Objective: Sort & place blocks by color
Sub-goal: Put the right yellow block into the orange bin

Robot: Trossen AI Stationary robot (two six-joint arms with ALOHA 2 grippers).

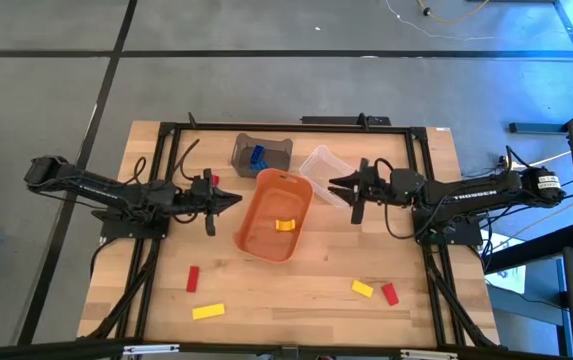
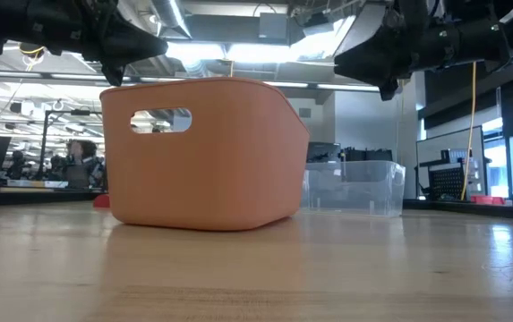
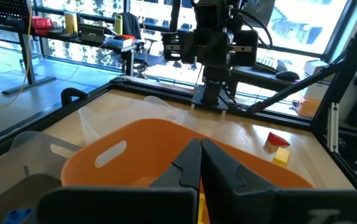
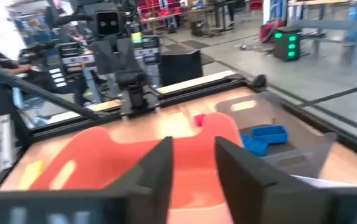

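An orange tub (image 1: 274, 215) stands mid-table with a yellow block (image 1: 285, 225) lying on its floor. Blue blocks (image 1: 257, 156) lie in a grey bin (image 1: 262, 152) behind it. On the bare table near the front lie a red block (image 1: 193, 279), a yellow block (image 1: 208, 311), another yellow one (image 1: 363, 289) and a red one (image 1: 390, 294). My left gripper (image 3: 200, 163) is shut and empty, level, at the tub's left rim. My right gripper (image 4: 194, 163) is open and empty, level, at the tub's far right corner, facing the left one.
A clear plastic bin (image 1: 326, 172) sits at the back right of the tub, under my right gripper. A small red piece (image 1: 215, 180) lies beside my left arm. A black frame (image 1: 296, 126) runs around the work area. Bare wood lies along the table's near edge.
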